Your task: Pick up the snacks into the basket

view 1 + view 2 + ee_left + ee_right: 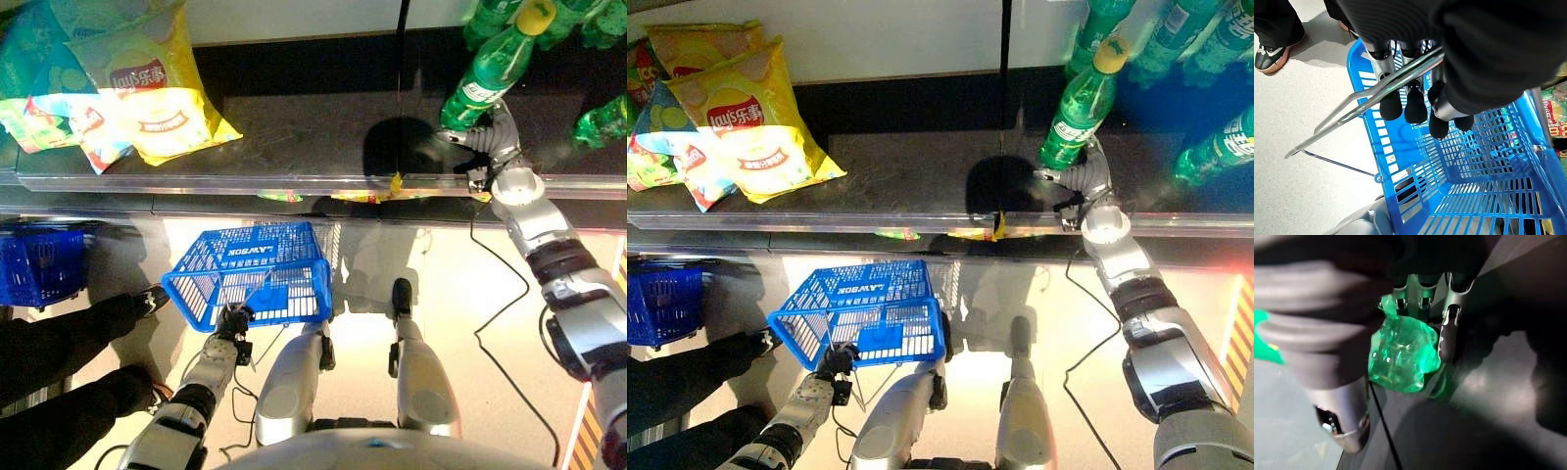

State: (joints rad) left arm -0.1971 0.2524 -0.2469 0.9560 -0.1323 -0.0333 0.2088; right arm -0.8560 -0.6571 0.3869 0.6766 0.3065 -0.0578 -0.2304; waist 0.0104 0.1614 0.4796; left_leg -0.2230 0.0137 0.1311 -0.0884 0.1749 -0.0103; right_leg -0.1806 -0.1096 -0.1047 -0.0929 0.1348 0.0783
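Observation:
A green bottle with a yellow cap (490, 69) stands on the dark shelf (294, 147), on its right side. My right hand (495, 142) reaches over the shelf's front edge, and its fingers (1446, 340) and thumb are spread open at the bottle's base (1403, 352). Bags of chips (147, 88) lie piled at the shelf's left end. Below the shelf, my left hand (232, 323) holds a blue plastic basket (255, 274). Its fingers (1391, 103) are wrapped round the basket's metal handle (1381, 88). The part of the basket's mesh floor (1474, 166) that I can see is bare.
More green bottles (602, 122) stand at the shelf's far right and back. A second blue basket (39, 264) sits on the floor at the left. A person's dark-trousered legs and a shoe (147, 299) are close to the left of my basket.

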